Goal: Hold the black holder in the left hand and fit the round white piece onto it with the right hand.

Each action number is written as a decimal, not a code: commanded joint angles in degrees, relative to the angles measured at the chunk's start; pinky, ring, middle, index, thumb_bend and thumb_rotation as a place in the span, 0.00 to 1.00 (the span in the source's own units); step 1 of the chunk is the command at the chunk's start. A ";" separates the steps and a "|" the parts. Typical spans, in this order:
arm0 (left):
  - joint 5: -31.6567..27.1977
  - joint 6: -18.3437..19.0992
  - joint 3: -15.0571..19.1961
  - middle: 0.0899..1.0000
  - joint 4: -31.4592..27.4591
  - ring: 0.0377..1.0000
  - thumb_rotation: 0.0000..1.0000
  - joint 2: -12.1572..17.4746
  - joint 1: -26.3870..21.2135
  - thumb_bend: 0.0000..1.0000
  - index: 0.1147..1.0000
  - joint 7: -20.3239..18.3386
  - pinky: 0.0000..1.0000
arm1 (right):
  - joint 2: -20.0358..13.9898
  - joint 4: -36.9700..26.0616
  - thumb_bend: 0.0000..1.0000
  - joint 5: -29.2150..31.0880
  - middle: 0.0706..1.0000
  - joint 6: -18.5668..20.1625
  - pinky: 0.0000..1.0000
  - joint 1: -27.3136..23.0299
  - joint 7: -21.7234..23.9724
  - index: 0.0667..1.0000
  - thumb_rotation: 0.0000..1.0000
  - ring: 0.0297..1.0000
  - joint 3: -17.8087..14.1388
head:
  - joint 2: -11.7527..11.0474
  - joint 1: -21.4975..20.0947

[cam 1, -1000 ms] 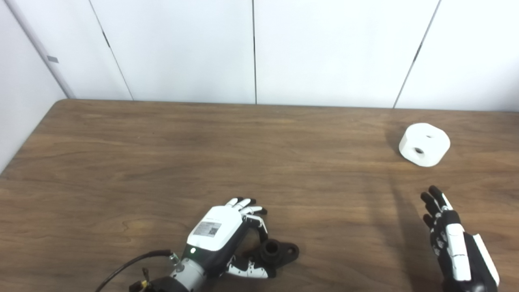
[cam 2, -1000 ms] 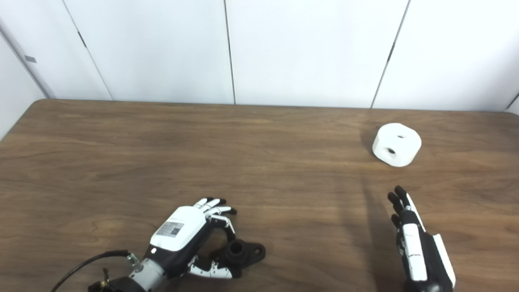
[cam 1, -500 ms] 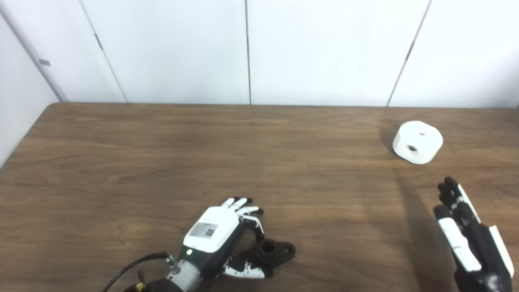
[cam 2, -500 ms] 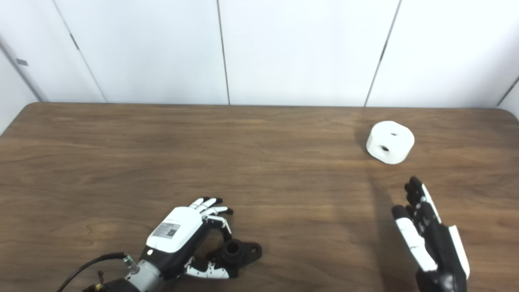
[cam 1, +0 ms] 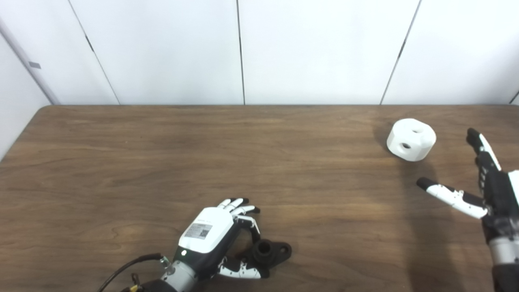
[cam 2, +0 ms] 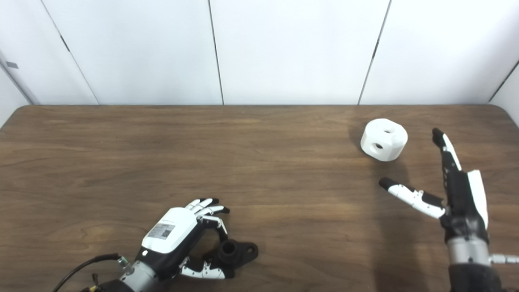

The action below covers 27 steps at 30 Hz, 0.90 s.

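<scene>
Left eye view: the brown wood-grain table [cam 1: 162, 162] fills the frame below white wall panels [cam 1: 316, 48]. The left robot hand [cam 1: 215, 239], white-backed with black and white fingers, lies low at the near edge of the table. Its fingers curl over the left side of the black plastic holder with a raised round collar and a flat flange [cam 1: 267, 253], and its thumb runs under the near side of that holder. The holder rests on the table; whether the fingers press on it or merely surround it cannot be told. A black cable [cam 1: 125, 265] trails from the wrist toward the lower left. The round white piece, a short cylinder with a hole in its top and another in its side [cam 1: 411, 139], stands on the far right of the table. The right robot hand [cam 1: 484, 190] is spread wide, thumb pointing left and fingers pointing away from the camera. It holds nothing and is near the white piece but apart from it.

Right eye view: the same layout appears from a little to the right. The right robot hand [cam 2: 450, 190] shows in full, fingers extended just right of the white piece [cam 2: 384, 139], thumb below it, with table showing between them. The left robot hand [cam 2: 178, 239] cups the holder [cam 2: 233, 253].
</scene>
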 commanded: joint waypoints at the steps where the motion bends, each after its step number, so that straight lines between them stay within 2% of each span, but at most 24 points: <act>1: 1.58 0.74 -0.55 0.84 2.76 0.94 0.06 0.68 1.34 0.51 0.42 -1.89 0.95 | -3.09 0.38 0.80 -3.13 0.96 1.03 0.98 -3.49 1.08 0.92 0.35 0.98 0.50 | -0.05 -0.36; 7: 0.98 0.28 -0.16 0.85 3.23 0.94 0.06 0.66 1.49 0.51 0.42 -1.70 0.96 | -6.44 5.74 0.83 -6.87 0.95 2.89 0.99 -8.73 2.81 0.90 0.34 1.00 3.12 | -0.35 -1.94; 15: -0.50 -0.68 0.60 0.84 4.05 0.94 0.06 1.79 1.69 0.51 0.42 -1.11 0.95 | -8.37 12.42 0.85 -10.02 0.95 4.00 0.96 -15.15 5.22 0.91 0.32 1.00 5.62 | -2.04 -5.50; 20: -0.96 -1.95 1.03 0.84 5.52 0.93 0.06 2.38 2.27 0.51 0.42 0.50 0.94 | -8.85 17.47 0.85 -10.34 0.97 3.89 0.93 -19.03 5.86 0.91 0.32 1.00 6.23 | -4.65 -8.48; 22: -1.22 -2.59 1.23 0.84 6.24 0.94 0.06 2.75 2.45 0.51 0.42 1.01 0.95 | -8.92 18.82 0.85 -10.94 0.96 3.98 0.95 -20.17 5.81 0.91 0.30 1.00 6.85 | -6.16 -10.23; 27: -1.99 -4.26 1.68 0.83 8.14 0.93 0.06 3.41 2.79 0.51 0.42 3.24 0.93 | -9.07 22.01 0.84 -11.01 0.97 4.11 0.96 -22.77 6.08 0.93 0.30 1.00 7.71 | -8.41 -11.58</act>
